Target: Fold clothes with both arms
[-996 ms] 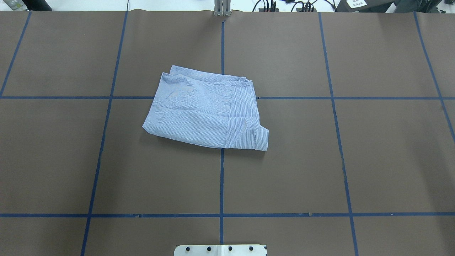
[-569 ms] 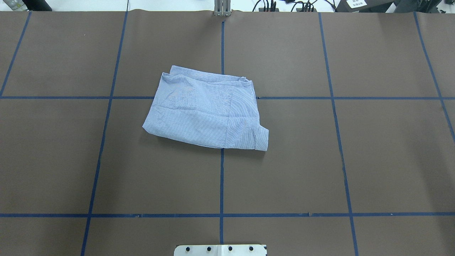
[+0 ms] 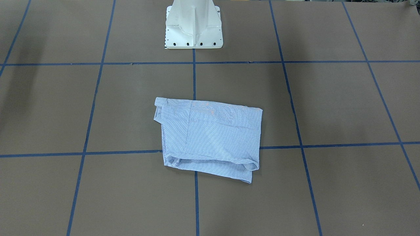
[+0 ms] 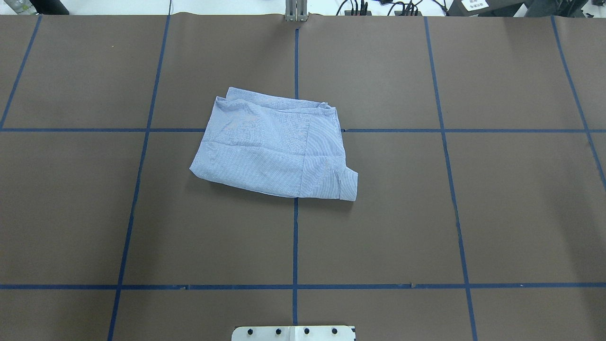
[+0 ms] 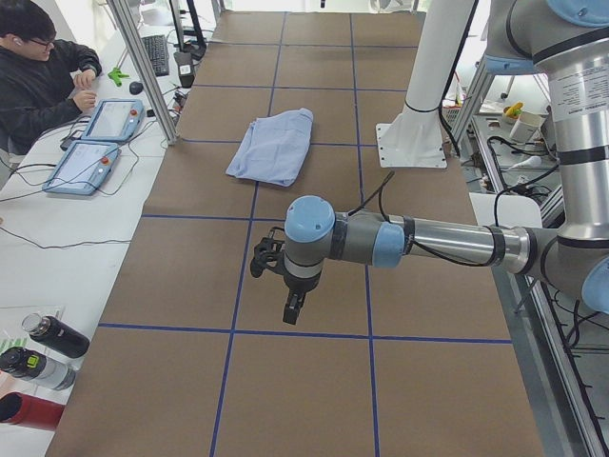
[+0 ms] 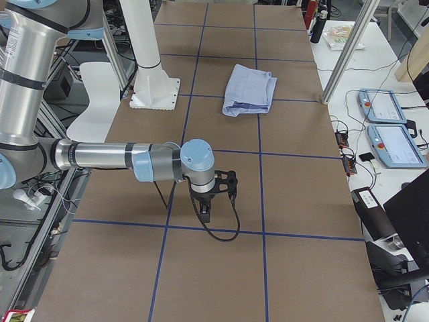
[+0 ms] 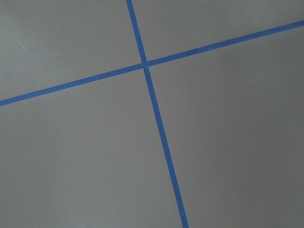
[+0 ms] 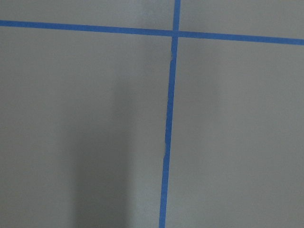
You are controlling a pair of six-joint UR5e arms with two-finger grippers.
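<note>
lying unmoved since before, folded shirt point(image 4: 272, 147) on table point(image 4: 426, 213); left pincer point(image 5: 292, 312), right pincer point(image 6: 205, 215): both empty, open or shut impossible to tell

Straight under my left fingers point(image 5: 294, 307) I see only the brown table cover point(image 5: 314, 381) and a crossing of blue tape lines point(image 7: 145, 65). Under the right fingers point(image 6: 204, 213) another tape crossing point(image 8: 175, 33) sits toward the top of the wrist view. Well beyond both sets of fingers, along the table, stands the white pedestal base point(image 3: 193, 29). Out past the left fingers, off the table's edge, an operator point(image 5: 38, 76) in black sits at a white bench point(image 5: 57, 248) with two tablet pendants point(image 5: 114, 119). Three bottles point(image 5: 55, 335) sit nearer along that bench.
</note>
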